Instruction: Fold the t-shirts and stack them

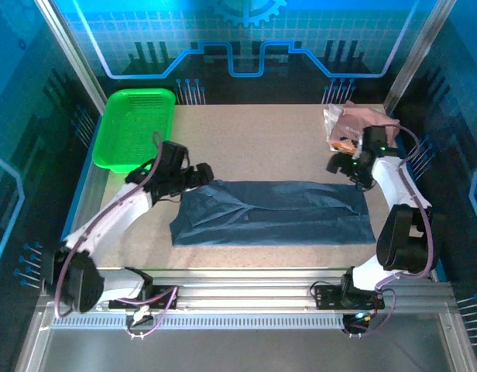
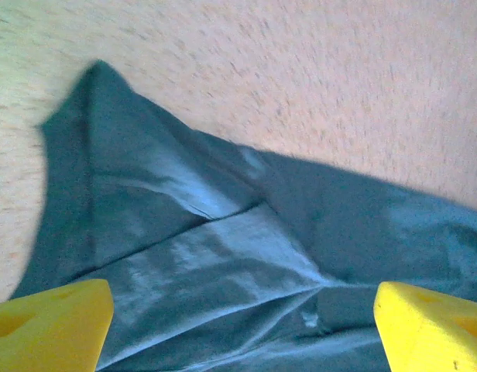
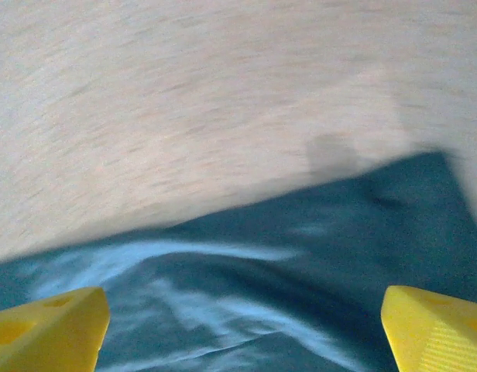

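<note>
Yellow fingertips (image 2: 49,322) of my left gripper (image 2: 238,329) and right gripper (image 3: 242,329) are standing wide apart, holding nothing, over opposite ends of the slate-blue t-shirt (image 1: 273,211) lying on the table (image 1: 246,139), likely clearing it for the next fold.

The slate-blue t-shirt (image 3: 316,256) is blurred and cut off at the right wrist view's lower edge.

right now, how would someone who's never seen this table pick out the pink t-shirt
Start at the speckled beige table and go to its far right corner, opposite the green basket on the far left. The pink t-shirt lies bunched up there. Unlike the dark blue t-shirt spread flat across the middle, it is crumpled and dusty pink.
</note>
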